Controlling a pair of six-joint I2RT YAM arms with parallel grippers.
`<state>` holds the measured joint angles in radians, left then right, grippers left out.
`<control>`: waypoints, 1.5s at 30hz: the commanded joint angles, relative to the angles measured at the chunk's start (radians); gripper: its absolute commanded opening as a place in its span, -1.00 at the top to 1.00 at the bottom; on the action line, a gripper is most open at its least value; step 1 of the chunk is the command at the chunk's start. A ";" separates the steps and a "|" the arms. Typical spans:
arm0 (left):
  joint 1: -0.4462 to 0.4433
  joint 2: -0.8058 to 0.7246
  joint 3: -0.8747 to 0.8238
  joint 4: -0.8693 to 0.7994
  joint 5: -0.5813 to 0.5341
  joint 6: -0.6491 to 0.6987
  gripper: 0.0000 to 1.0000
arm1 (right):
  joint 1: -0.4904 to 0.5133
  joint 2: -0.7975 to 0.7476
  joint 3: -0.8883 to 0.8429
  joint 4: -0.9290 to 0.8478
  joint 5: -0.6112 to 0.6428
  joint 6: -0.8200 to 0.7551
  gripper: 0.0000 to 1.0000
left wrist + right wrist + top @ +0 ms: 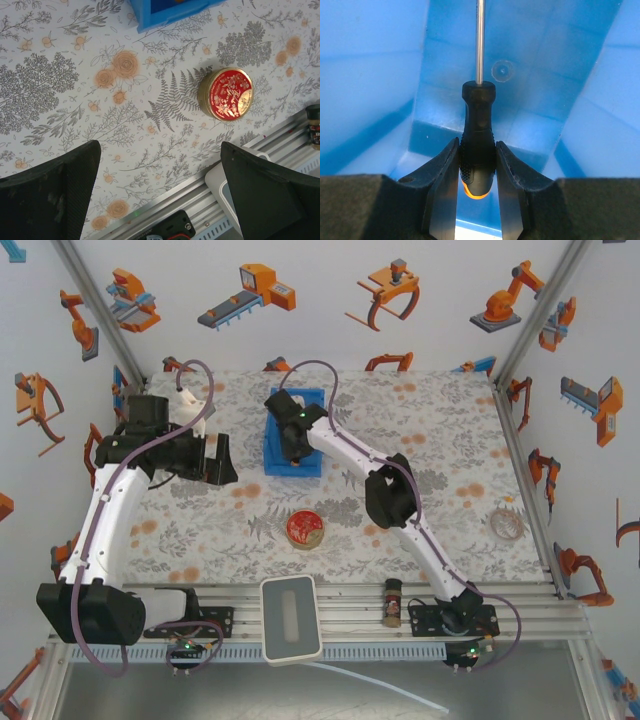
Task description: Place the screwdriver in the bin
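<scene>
Backdrop: white walls printed with orange robot pictures are seen around a table point(200, 530) covered by a grey and orange floral cloth.
Right fingers point(442, 180): clenched on the handle of the screwdriver point(478, 130), one finger pressed to each side; from above they are seen lowered inside the bin point(272, 455).
Screwdriver: gripped by its black handle, with the orange band showing at the butt between the right fingers. The thin shaft is pointed straight ahead of them, into the bin. Whether its tip touches the plastic cannot be told.
Bin: its blue walls are seen on both sides of the right fingers and ahead of them; a corner of it is also seen far ahead of the left fingers point(50, 195).
Left fingers: released and spread wide, with nothing held between them, above the cloth.
Red tin point(226, 94): set on the cloth ahead of the left fingers, toward the right-hand one, apart from the bin.
Spice bottle point(315, 125): laid on the metal rail, beyond the right-hand left finger.
</scene>
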<state>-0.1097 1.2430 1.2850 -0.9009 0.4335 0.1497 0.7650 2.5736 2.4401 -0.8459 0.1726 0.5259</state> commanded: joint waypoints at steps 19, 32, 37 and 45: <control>-0.007 -0.006 -0.012 0.006 0.000 -0.012 -0.95 | -0.016 0.068 0.059 0.024 -0.024 0.052 0.33; -0.008 -0.013 -0.009 0.006 -0.004 -0.015 -0.95 | -0.016 0.053 0.108 0.000 -0.007 0.033 0.09; -0.008 -0.013 -0.008 0.005 -0.005 -0.014 -0.95 | -0.016 0.008 0.135 -0.006 0.019 0.013 0.07; -0.008 -0.013 -0.016 0.012 -0.012 -0.009 -0.95 | -0.014 -0.108 0.145 -0.018 0.040 -0.018 0.04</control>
<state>-0.1116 1.2430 1.2823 -0.8974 0.4248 0.1463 0.7532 2.5721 2.5423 -0.8444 0.1814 0.5365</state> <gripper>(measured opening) 0.973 0.478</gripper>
